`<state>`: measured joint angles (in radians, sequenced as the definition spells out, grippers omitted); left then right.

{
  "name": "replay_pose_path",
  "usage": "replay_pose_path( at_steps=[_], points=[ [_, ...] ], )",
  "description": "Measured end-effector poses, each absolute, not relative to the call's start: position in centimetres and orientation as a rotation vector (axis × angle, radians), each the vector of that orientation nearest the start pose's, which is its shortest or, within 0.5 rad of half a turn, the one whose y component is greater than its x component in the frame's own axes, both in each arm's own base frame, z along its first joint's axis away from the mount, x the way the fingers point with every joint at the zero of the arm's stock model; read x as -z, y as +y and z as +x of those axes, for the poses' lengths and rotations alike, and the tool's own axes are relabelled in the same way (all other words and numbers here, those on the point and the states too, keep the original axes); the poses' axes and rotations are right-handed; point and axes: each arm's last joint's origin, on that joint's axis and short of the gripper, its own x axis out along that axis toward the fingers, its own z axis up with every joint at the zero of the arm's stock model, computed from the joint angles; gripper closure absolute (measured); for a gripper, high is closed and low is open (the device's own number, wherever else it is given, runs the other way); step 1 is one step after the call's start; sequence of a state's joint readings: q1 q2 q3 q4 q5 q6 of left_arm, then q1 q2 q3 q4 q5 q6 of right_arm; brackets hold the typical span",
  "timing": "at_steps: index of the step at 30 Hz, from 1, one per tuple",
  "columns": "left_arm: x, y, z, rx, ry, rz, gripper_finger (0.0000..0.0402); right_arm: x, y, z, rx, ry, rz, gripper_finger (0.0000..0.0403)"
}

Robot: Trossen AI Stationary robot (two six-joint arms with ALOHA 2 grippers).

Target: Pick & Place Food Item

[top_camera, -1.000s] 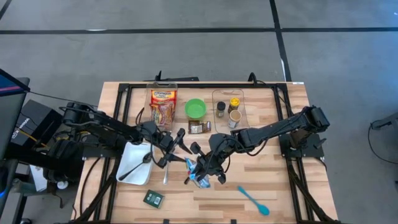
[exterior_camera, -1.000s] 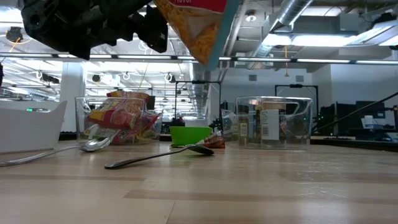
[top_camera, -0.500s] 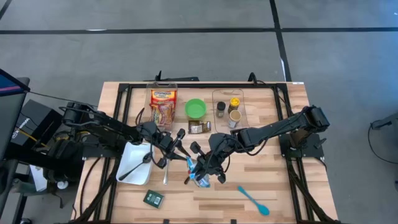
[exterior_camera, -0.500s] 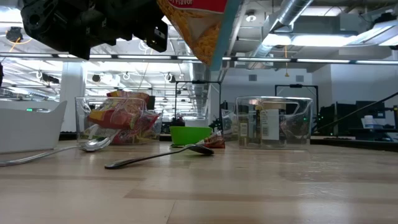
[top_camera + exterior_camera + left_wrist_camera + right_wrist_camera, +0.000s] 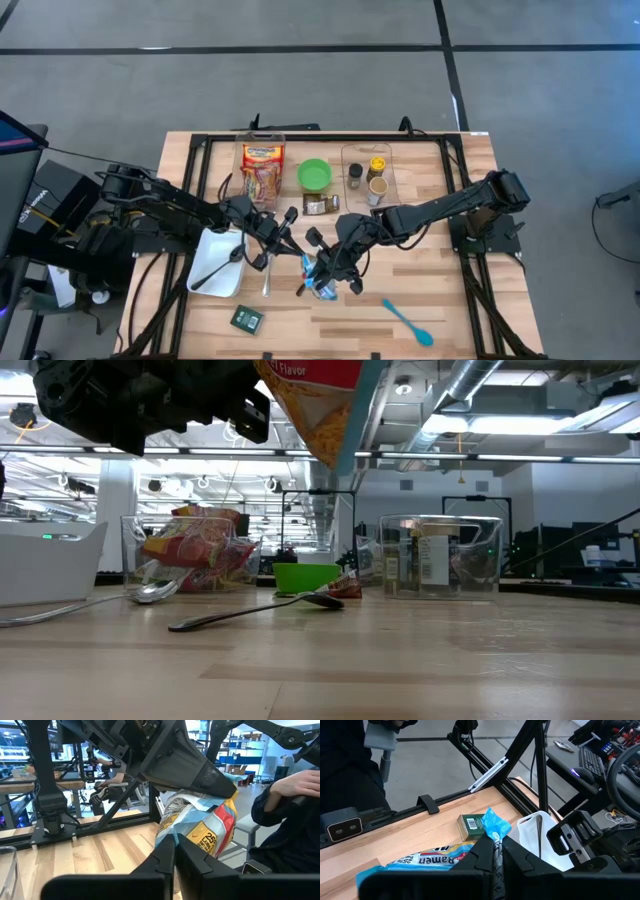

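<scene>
Right gripper (image 5: 322, 277) pinching ramen packet (image 5: 322, 283) above table (image 5: 450, 300), left gripper (image 5: 300, 254) pressed together on its other corner

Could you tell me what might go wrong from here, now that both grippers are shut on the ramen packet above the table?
The left gripper and the right gripper each pinch only an edge of the ramen packet, so pulling apart could tear it.

If one lets go, the packet may swing or drop onto the spoon lying beneath.

The arms are close together and could collide.

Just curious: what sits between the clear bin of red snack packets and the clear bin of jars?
A round green plastic bowl, clearest in the high view.
</scene>
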<state>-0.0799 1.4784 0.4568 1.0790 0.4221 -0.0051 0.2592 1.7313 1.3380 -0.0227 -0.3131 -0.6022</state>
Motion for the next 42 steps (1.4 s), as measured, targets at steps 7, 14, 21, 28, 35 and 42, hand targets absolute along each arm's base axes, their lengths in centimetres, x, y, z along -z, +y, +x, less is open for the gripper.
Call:
replay_pose_path(
  at_steps=[7,14,21,28,35,42],
  points=[
    [-19.4,-3.3,26.7,0.5,-0.058,0.006,0.0401,-28.7,11.1,38.3,-0.673,0.239,-0.565,0.0392],
    [-19.4,-3.3,26.7,0.5,-0.059,0.006,0.0401,-28.7,11.1,38.3,-0.67,0.244,-0.547,0.0392],
    [-19.5,-3.3,26.7,0.497,-0.059,0.006,0.0401,-28.8,10.6,38.5,-0.633,0.283,-0.403,0.0376],
    [-19.5,-3.3,26.7,0.497,-0.059,0.006,0.0401,-28.8,10.6,38.5,-0.63,0.288,-0.388,0.0308],
    [-19.4,-3.3,26.7,0.486,-0.058,0.005,0.0401,-28.5,10.6,38.3,-0.64,0.32,-0.407,0.0266],
    [-19.4,-3.0,26.8,0.394,-0.058,-0.001,0.0401,-29.0,10.3,37.4,-0.649,0.379,-0.398,0.0267]
  ],
)
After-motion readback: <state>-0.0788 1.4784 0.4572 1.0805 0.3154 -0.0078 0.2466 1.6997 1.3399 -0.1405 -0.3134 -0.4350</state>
